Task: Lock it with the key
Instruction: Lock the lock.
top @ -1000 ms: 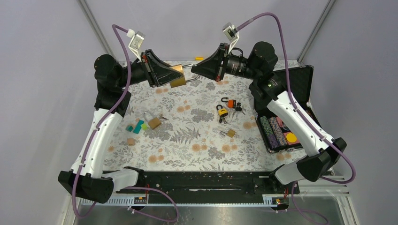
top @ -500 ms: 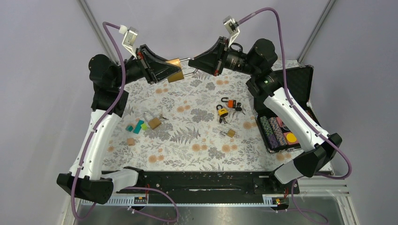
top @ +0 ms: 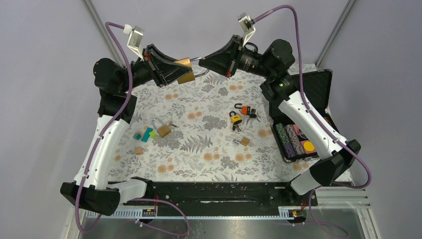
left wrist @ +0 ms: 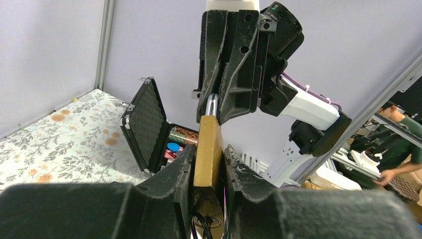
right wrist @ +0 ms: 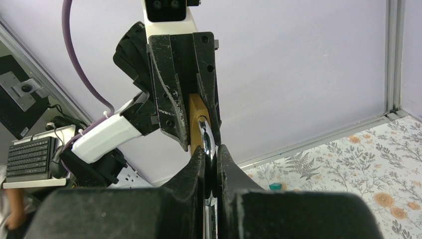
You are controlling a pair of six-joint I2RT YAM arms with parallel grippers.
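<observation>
Looking down from the top camera, the brass padlock (top: pixel 185 70) hangs in the air over the far edge of the table (top: pixel 209 159), close to the back wall, with both arms reaching up to it from either side. The left gripper (top: pixel 179 72) is clenched on the brass body, and the right gripper (top: pixel 200 59) is pinched on the lock's other end. Its long axis runs roughly left to right, body toward the left arm. The loose things lie well apart from it on the cloth below: an orange padlock (top: pixel 236 119), a small brass padlock (top: pixel 244 141), a third padlock (top: pixel 162 130) beside coloured blocks (top: pixel 144 134), and an open black case (top: pixel 316 84) at the right edge.

The left wrist camera shows the grip that the top view hides. The lock is seen edge-on, its narrow side squeezed between the left fingers (left wrist: pixel 185 167). Its silver shackle (left wrist: pixel 212 103) points up and away into the right gripper's closed jaws. The wall and the open black case lie beyond.

The right wrist camera gives the reverse. The shackle's bright curve is nipped between the right fingers (right wrist: pixel 198 164). The brass body stands behind it, edge-on, inside the left gripper's black jaws, with the table's far corner low to the right.
</observation>
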